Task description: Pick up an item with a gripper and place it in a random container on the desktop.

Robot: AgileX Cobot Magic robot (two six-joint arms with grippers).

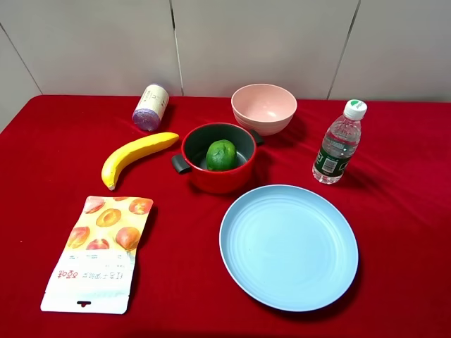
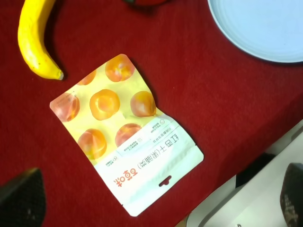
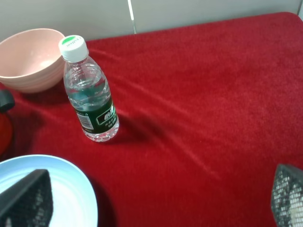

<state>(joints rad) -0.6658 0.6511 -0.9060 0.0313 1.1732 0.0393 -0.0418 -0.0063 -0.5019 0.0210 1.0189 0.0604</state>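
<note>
The green lime (image 1: 221, 155) lies inside the red pot (image 1: 232, 182) near the middle of the red desktop (image 1: 394, 211). No arm or gripper shows in the exterior view. In the left wrist view my left gripper (image 2: 156, 208) is open and empty, its fingertips (image 2: 21, 198) wide apart above a snack pouch near the table's front edge. In the right wrist view my right gripper (image 3: 156, 203) is open and empty, its fingertips (image 3: 289, 194) wide apart over bare cloth on the right side. Only the pot's edge (image 3: 4, 132) shows there.
A yellow banana (image 1: 134, 156) and a snack pouch (image 1: 99, 250) lie left of the pot. A light blue plate (image 1: 289, 246) sits in front of it, a pink bowl (image 1: 263, 107) behind it, a water bottle (image 1: 338, 144) to the right, and a purple-ended roll (image 1: 150, 107) at the back left.
</note>
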